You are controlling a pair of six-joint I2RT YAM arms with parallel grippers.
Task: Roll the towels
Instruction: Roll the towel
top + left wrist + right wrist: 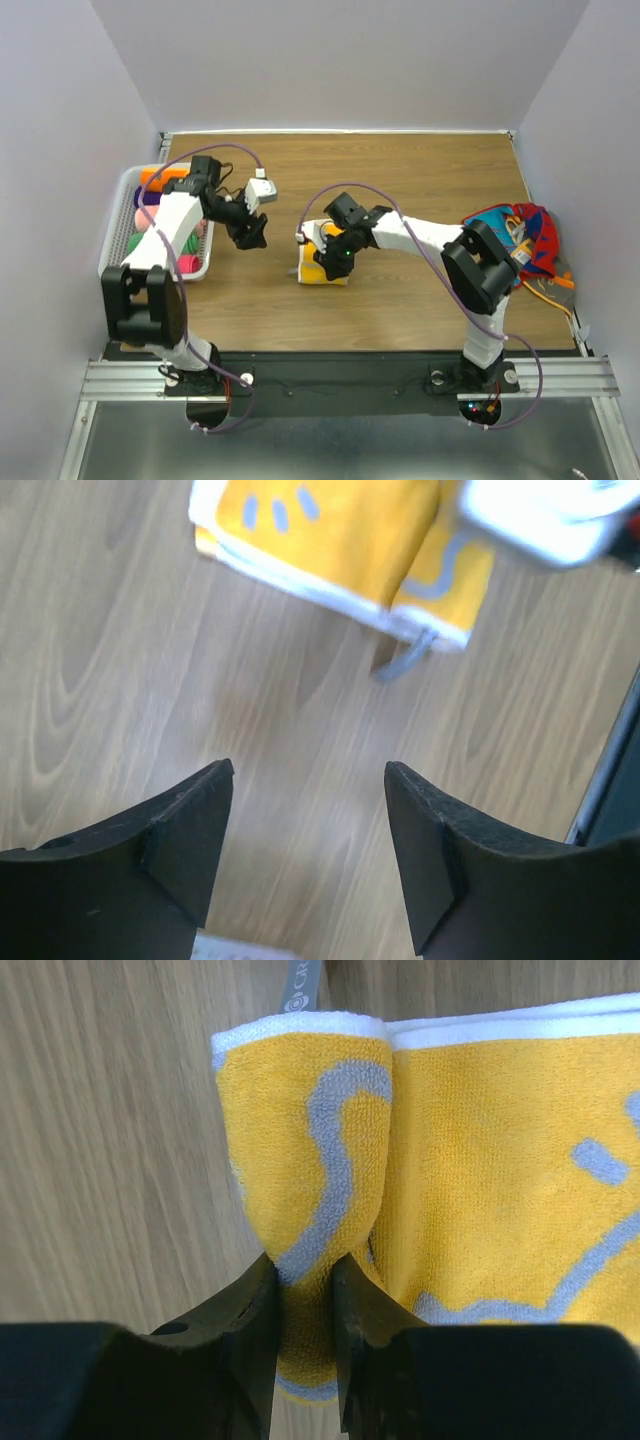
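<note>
A yellow towel [322, 268] with grey-blue markings and a white hem lies folded at the middle of the table. My right gripper [305, 1280] is shut on its rolled end [310, 1160], which bulges above the fingers; the flat part [500, 1180] lies to the right. In the top view the right gripper [335, 250] sits right over the towel. My left gripper [308, 780] hangs open over bare wood, a short way from the yellow towel [340, 540], nothing between its fingers. From above, the left gripper [250, 232] is left of the towel. A red and blue towel [515, 240] lies bunched at the right.
A white slatted basket [118, 225] at the left edge holds several rolled towels, orange [160, 177], pink and green among them. The left arm reaches over it. Grey walls close the table on three sides.
</note>
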